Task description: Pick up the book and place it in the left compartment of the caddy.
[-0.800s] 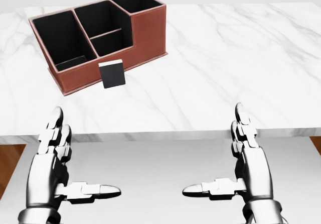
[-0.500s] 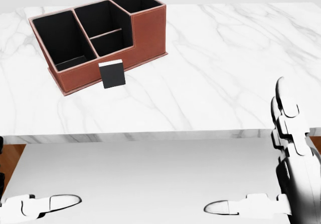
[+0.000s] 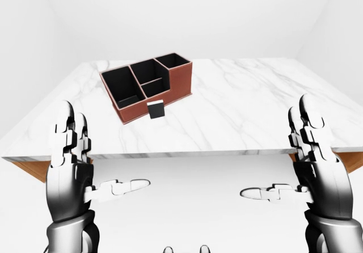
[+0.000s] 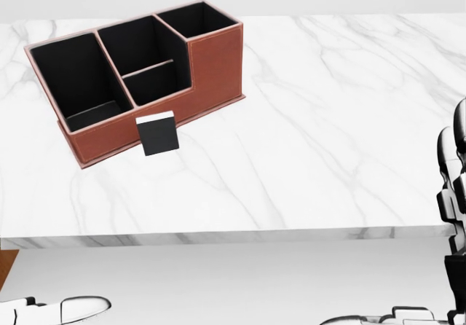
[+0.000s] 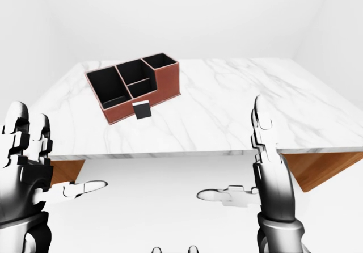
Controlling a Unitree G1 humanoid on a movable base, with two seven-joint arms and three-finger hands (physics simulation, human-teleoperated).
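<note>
A small black book (image 4: 157, 133) with a white top edge stands upright on the white marble table (image 4: 328, 121), against the lower wall of the brown caddy (image 4: 211, 63). The caddy's left compartment (image 4: 76, 77) is dark and open at the top. Both hands are held up below the table's near edge, well short of the book. My left hand (image 3: 105, 151) is open and empty, fingers up and thumb out. My right hand (image 3: 278, 151) is open and empty in the same pose. The head view shows only the left thumb (image 4: 73, 309) and the right hand's fingers (image 4: 455, 172) and thumb.
The table's near edge (image 4: 218, 237) runs across the head view between my hands and the book. Brown wooden table sides (image 5: 317, 168) show under the marble top. White walls surround the table.
</note>
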